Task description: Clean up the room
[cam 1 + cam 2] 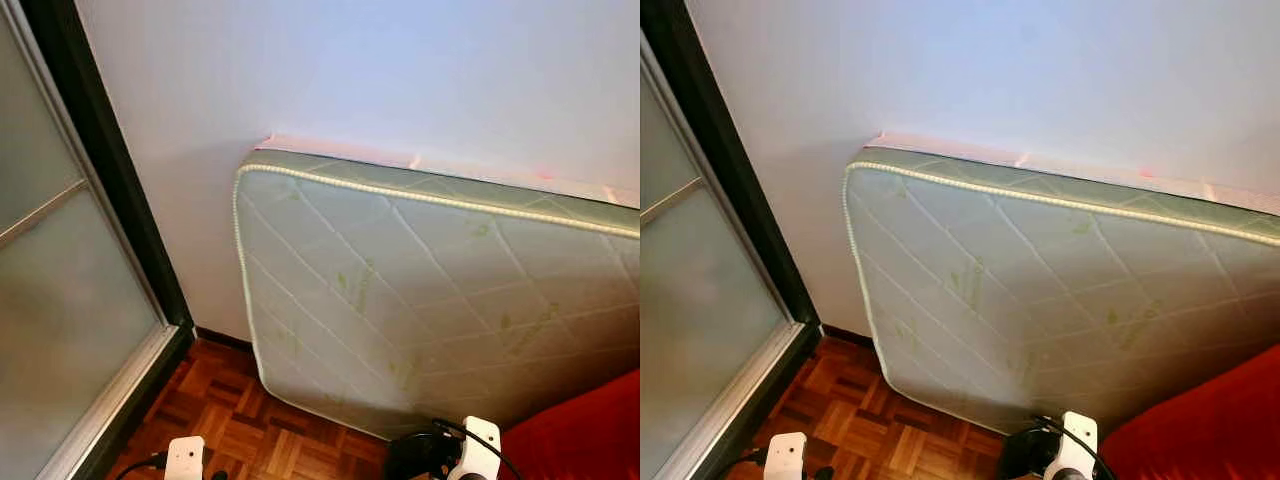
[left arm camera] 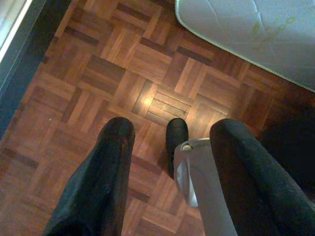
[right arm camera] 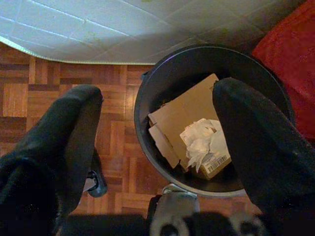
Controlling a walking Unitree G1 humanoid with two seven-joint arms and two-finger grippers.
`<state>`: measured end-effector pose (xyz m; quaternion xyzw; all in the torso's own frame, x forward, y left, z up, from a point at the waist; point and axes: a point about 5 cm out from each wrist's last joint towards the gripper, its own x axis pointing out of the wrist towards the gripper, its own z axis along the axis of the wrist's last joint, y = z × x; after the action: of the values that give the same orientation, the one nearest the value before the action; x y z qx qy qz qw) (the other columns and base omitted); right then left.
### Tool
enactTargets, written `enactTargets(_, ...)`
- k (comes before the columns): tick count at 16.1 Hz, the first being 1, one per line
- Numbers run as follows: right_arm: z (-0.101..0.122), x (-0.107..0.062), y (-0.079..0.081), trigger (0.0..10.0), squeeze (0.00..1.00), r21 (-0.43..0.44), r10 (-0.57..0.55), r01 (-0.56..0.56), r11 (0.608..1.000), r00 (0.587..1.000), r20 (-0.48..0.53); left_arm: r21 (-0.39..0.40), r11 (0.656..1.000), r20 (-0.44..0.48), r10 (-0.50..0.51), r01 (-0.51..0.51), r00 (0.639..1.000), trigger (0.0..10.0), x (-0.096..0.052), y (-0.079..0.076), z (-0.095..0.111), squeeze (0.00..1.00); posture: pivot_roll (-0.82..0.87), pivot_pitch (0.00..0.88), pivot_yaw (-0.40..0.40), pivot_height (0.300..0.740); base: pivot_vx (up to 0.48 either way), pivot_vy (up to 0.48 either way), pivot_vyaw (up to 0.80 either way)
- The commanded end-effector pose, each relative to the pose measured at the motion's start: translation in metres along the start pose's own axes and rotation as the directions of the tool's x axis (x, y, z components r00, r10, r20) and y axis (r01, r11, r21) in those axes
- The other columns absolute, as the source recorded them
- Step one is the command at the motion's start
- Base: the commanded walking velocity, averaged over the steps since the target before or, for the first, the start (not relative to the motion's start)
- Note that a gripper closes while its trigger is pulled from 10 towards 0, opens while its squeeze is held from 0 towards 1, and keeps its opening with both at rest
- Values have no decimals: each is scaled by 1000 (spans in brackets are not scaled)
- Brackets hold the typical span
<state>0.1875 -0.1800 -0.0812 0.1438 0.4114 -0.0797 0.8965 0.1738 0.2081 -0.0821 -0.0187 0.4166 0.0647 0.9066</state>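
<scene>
A round black plastic waste bin stands on the floor at the near right of the scene, just beside the lower edge of the mattress and next to a red fabric-covered piece of furniture. Inside the bin lie flattened pieces of brown cardboard, a crumpled wad of white paper on top of them, and a small carton with a printed barcode.

The right gripper hangs above the bin's rim with its two black fingers spread wide and nothing between them; one finger is over the bin's opening, the other over the floor beside it. The left gripper hangs on the left, pointing down at the floor, its fingers likewise apart and empty. The robot's own black foot and a silver leg part show between them.

The floor is reddish-brown wooden parquet laid in square basket-weave blocks. A pale green quilted mattress with diamond stitching, a leaf print and a corded white edge leans on its side against the plain white wall. At the far left is a frosted glass sliding door in a dark frame with a silver rail.
</scene>
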Motion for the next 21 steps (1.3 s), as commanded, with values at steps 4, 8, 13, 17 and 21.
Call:
enactTargets(4, 3, 1, 0, 10000, 0, 1, 1, -1, 1000, 1000, 7, -1, 1000, -10, 6, -6, 1000, 10000, -1, 2, -3, 0, 95, 0, -44, 740, 0, 0, 0)
enactTargets(8, 2, 1, 1, 10000, 0, -2, 7, -7, 1000, 1000, 4, 2, 1000, -11, 9, -9, 1000, 10000, -1, 2, -4, 0, 96, 0, -44, 740, 0, 60, 0)
enactTargets(13, 2, 1, 2, 10000, 0, -1, 11, -11, 1000, 1000, 5, 1, 1000, -12, 13, -13, 1000, 10000, -1, 2, -4, 0, 97, 0, -44, 740, 0, 146, 0)
enactTargets(17, 2, 1, 4, 10000, 0, -1, 15, -15, 1000, 1000, 3, 7, 1000, -14, 14, -13, 1000, 10000, -1, 2, -4, 0, 99, 0, -44, 740, 0, 249, 0)
enactTargets(21, 2, 1, 4, 10000, 0, -1, 18, -18, 1000, 1000, 4, 5, 1000, -14, 15, -15, 1000, 10000, -1, 3, -4, 0, 98, 0, -44, 740, 0, 279, 0)
